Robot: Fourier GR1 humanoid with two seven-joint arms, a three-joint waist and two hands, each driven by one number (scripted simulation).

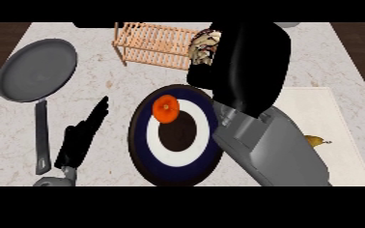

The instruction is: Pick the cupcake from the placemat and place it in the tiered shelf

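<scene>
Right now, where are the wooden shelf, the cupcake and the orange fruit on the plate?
shelf [155, 41]: head view, on its slatted wooden top.
cupcake [203, 46]: head view, on the part of its top that shows.
orange fruit [167, 109]: head view, on its middle.

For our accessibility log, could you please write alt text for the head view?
The robot's black right hand holds a brown-and-cream cupcake at the slatted wooden tiered shelf. Its left hand rests open on the counter between a grey frying pan and a round navy-and-white plate carrying an orange fruit; a beige placemat lies at right.
</scene>
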